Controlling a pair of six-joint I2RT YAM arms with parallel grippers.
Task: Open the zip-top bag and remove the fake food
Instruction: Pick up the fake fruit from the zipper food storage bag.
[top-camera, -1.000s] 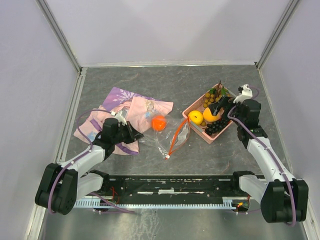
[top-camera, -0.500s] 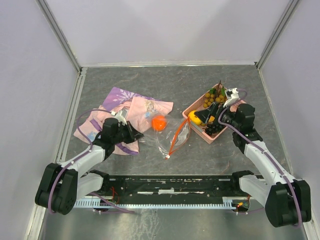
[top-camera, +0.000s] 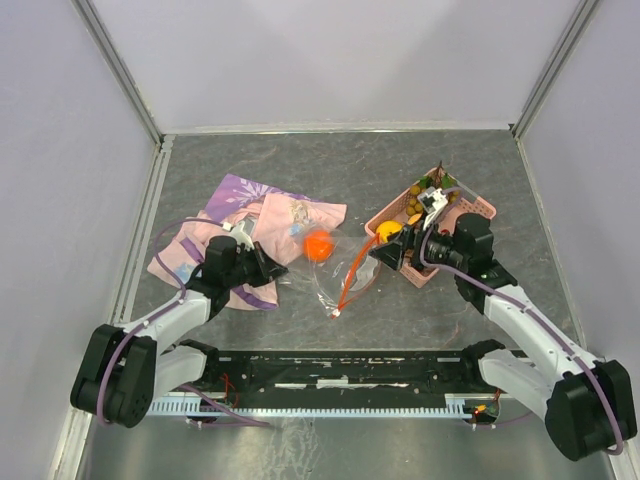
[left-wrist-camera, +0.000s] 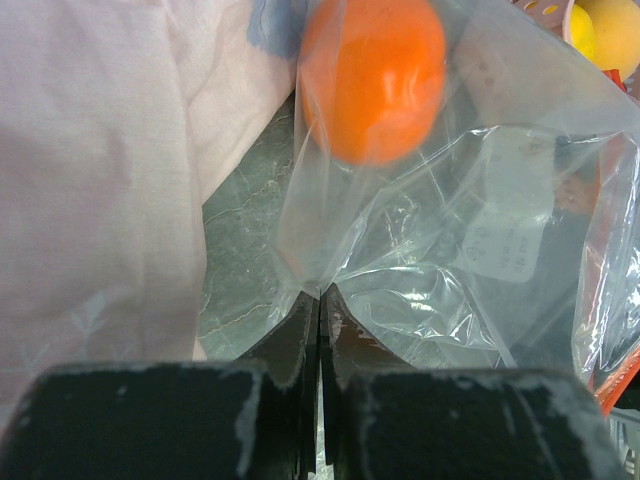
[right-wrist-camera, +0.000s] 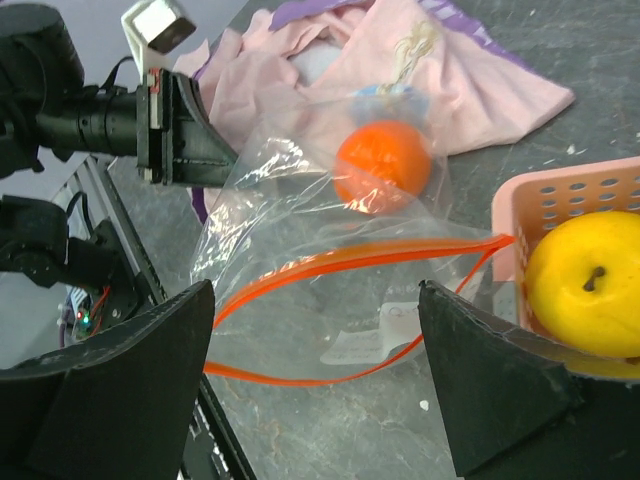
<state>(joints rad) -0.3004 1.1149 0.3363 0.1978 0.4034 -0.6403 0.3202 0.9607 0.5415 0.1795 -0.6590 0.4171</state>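
One orange sits in the bag mid-frame; left end effector pinches its corner, so steer your wide right end effector inside.

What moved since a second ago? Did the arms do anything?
The right gripper swung away from the pink basket, leftward to the open mouth of the bag; its fingers are open and empty. The left gripper stayed shut on the bag's other end, and the orange is still inside. The cloth did not move.
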